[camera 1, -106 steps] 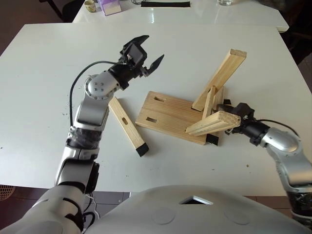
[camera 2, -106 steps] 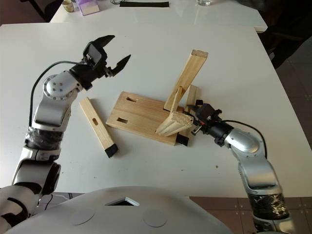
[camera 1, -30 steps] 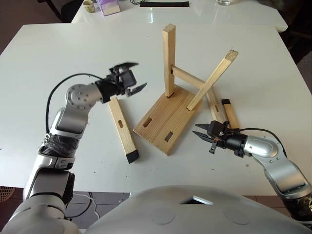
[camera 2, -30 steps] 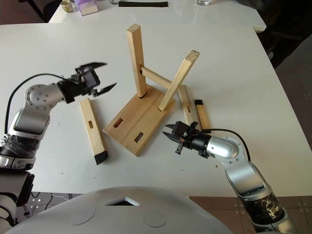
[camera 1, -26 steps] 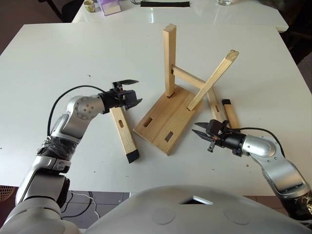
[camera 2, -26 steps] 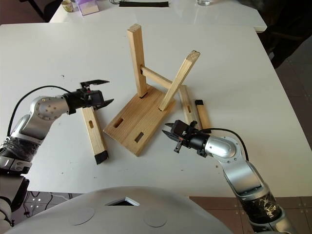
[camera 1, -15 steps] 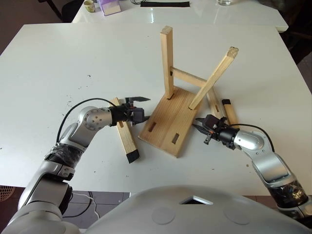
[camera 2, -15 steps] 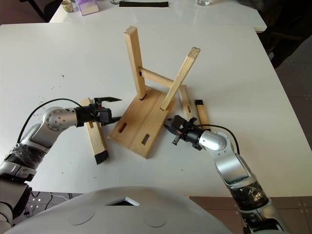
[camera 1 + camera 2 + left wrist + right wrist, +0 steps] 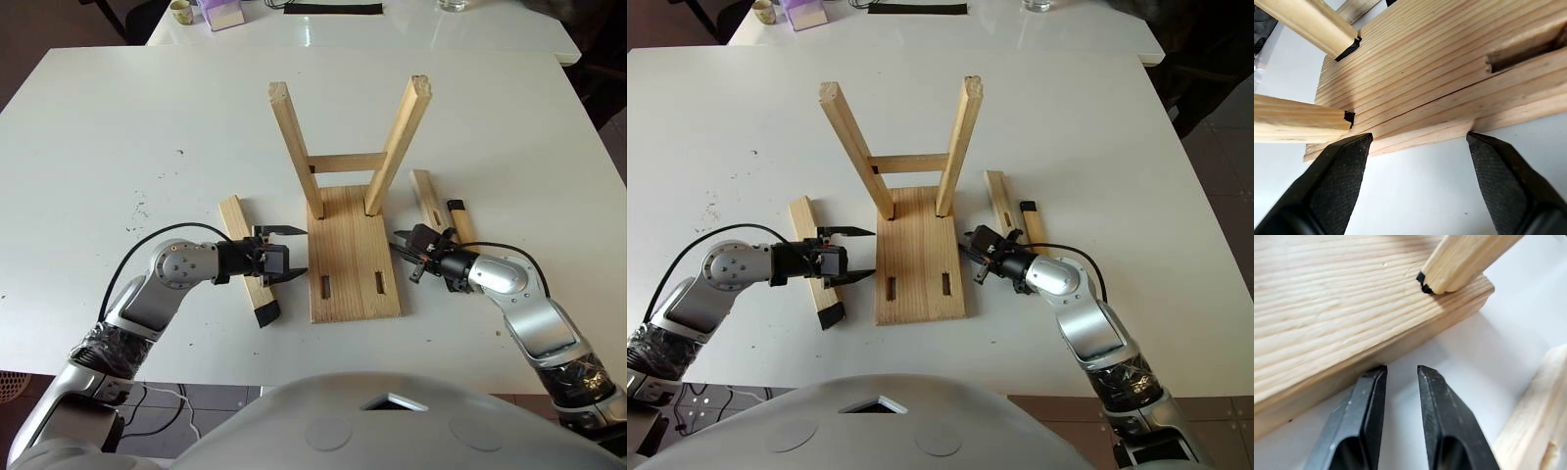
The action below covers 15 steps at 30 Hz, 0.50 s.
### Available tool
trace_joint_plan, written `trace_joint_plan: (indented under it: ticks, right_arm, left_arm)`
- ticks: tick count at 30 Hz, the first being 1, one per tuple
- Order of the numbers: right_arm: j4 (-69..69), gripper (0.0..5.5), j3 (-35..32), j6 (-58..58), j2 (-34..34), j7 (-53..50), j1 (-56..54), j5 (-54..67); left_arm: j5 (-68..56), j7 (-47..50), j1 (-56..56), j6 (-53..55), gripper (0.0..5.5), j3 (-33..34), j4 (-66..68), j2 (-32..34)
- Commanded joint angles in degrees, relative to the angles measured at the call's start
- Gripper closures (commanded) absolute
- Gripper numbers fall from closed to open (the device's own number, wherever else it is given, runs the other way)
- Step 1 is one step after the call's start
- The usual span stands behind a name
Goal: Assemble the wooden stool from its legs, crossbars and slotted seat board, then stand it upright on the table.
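Observation:
The slotted seat board [image 9: 353, 250] lies flat on the white table [image 9: 118, 127]. Two legs [image 9: 297, 147] [image 9: 397, 142] joined by a crossbar [image 9: 343, 163] stand in its far slots; the two near slots are empty. My left gripper [image 9: 290, 254] is open at the board's left edge, low over a loose leg [image 9: 240, 235] with a black foot. In the left wrist view its fingers [image 9: 1337, 191] spread wide before the board's edge [image 9: 1440, 73]. My right gripper [image 9: 406, 252] sits at the board's right edge, open by a narrow gap with nothing between the fingers [image 9: 1369, 416].
Right of the board lie a loose leg [image 9: 427, 199] and a thinner stick [image 9: 458, 221] with a black tip. A second table at the back holds a cup [image 9: 181, 12], a purple box [image 9: 220, 12] and a black strip [image 9: 333, 8].
The board with its two legs has turned square to me. My left gripper has come down to the board's left edge. The right gripper stays at the right edge.

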Motion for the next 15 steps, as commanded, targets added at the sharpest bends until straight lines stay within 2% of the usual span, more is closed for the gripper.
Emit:
trace_joint_plan:
  ticks: [1, 9, 12, 15]
  right_arm:
    - [-4.2, 4.35, -0.5, 1.8, -1.2, 1.7, 2.0, 1.5]
    - [-12.3, 4.35, -5.2, 6.2, -0.3, -0.1, 4.7, 4.0]
    - [-18.7, 4.35, -11.8, 9.8, -0.5, -0.9, 7.4, 7.1]
    - [-24.7, 3.91, -21.5, 14.5, -1.4, -1.1, 10.6, 10.6]
  left_arm:
    - [0.2, 1.4, -1.2, 1.2, 1.92, 1.9, 1.0, -0.4]
    - [-0.5, 1.0, 0.7, 1.7, 1.92, 3.5, -0.9, 0.3]
    - [-2.2, 1.1, 2.6, 3.3, 1.92, 5.7, -3.9, 1.0]
    - [-6.3, 2.6, 5.2, 7.7, 1.88, 11.0, -8.2, 1.2]
